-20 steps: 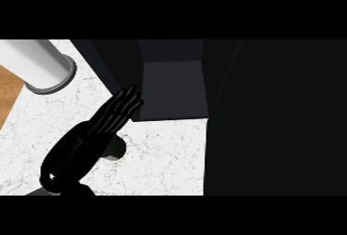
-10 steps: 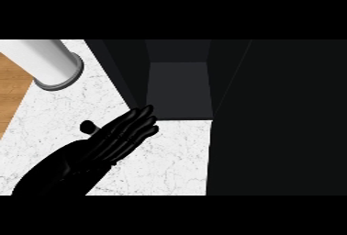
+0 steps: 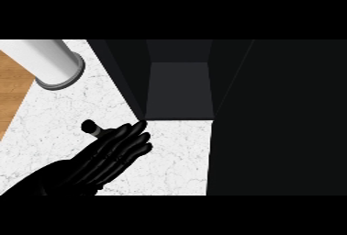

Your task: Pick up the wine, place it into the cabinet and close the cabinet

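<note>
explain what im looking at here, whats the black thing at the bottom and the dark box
The picture is taken as from a humanoid robot's head, looking steeply down at a white marbled kitchen counter. The black shape coming in from the lower left is the robot's left hand, fingers fairly straight, pointing toward the dark box. That box is an open cabinet, with what looks like its door filling the right side. A small dark tip with a pale band pokes out by the hand; what it is cannot be told. The grey and white cylinder at the upper left is unclear too. The right hand is out of view.
</note>
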Controlling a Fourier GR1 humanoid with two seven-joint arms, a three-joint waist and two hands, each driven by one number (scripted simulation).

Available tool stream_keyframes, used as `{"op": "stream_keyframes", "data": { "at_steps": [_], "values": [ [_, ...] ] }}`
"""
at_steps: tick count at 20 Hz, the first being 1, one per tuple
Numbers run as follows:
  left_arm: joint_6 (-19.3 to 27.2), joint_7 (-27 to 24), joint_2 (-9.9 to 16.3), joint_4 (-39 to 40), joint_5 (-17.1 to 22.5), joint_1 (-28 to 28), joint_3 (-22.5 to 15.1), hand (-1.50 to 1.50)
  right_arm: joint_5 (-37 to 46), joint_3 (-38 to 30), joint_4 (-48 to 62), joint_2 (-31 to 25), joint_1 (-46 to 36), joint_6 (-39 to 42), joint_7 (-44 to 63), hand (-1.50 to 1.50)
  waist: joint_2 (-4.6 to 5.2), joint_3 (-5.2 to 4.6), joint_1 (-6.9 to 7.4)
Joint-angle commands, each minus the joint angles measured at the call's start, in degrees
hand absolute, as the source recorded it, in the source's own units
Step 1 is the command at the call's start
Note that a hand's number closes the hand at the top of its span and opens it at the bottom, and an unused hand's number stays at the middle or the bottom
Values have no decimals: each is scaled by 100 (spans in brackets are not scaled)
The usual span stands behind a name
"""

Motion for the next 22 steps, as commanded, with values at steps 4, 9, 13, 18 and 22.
{"op": "stream_keyframes", "data": {
  "at_steps": [4,9,13,18,22],
  "values": [
    [497,406,-75,-696,-218,-34,-163,-150,-83,170,-1327,-76,444,-98,516,-150,-10,2,-18],
    [600,521,126,-1084,-111,58,121,-150,-227,81,-1575,-190,433,-192,797,-150,-36,-1,4],
    [673,630,216,-1120,6,-123,413,-150,210,447,-1275,17,326,-361,650,-150,-21,-2,23],
    [617,686,344,-890,195,-228,786,-150,41,203,-1568,-123,336,-383,821,-150,-10,-2,4],
    [544,839,516,-838,569,-365,1312,-150,-29,321,-1480,-156,206,-354,987,-150,-3,-4,24]
  ]
}}
